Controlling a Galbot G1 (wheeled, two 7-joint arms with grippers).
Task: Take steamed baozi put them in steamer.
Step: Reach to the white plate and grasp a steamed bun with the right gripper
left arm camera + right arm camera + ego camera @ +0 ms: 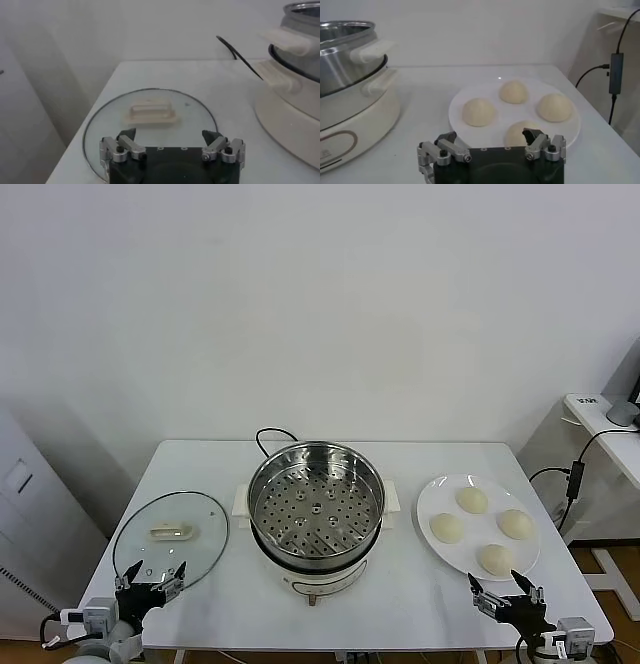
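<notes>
Hovering at the lower right of the head view, the right gripper (506,593) has its fingers spread wide w/ nothing in them, just short of the plate (432,503). Lower left, the left gripper (151,578) is also wide open and empty, at the near edge of the glass lid (205,536). Four buns (472,500) sit on the plate, right of center. Steamer (316,506) is mid-frame on the table (420,594), tray bare.
</notes>
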